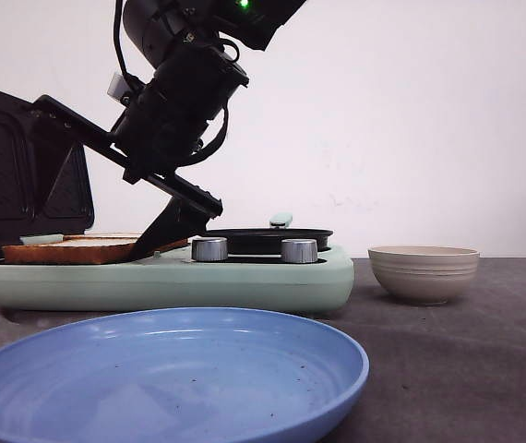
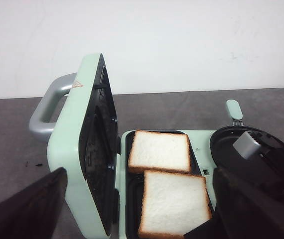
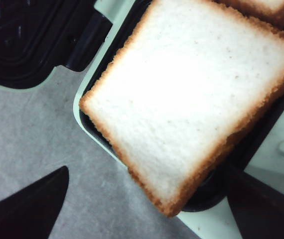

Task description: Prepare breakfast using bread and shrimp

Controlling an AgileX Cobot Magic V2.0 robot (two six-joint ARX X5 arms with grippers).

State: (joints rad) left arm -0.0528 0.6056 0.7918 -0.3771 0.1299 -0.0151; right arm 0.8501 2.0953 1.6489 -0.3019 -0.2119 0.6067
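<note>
Hidden or cut off: in the front view my right arm and the right gripper (image 1: 157, 238) cover part of the bread (image 1: 69, 247), which shows only as a thin brown edge on the sandwich maker (image 1: 245, 281). The bowl (image 1: 424, 272) shows its outer wall only; its inside cannot be seen. The blue plate (image 1: 166, 369) is cut off at the lower edge of that view. The open lid (image 2: 67, 149) stands upright, and its dark inner plate is hard to read.

Position of the bread: two slices lie flat in the maker's black tray, touching along one side. The far slice (image 2: 159, 151) sits toward the back edge. The near slice (image 3: 192, 94) lies skewed, with one corner over the mint rim at the maker's front edge.

Fingers: on the right gripper (image 3: 142, 211) they stand apart over that overhanging corner, clamped on nothing. Whether a tip touches the crust I cannot tell. The left gripper (image 2: 137, 214) hangs back from the maker, fingers also apart and holding nothing.

Room: the desk (image 1: 466, 369) lies bare between bowl and plate. The round pan (image 1: 263, 238) and two knobs (image 1: 209, 249) occupy the maker's other end, close beside my right arm.
</note>
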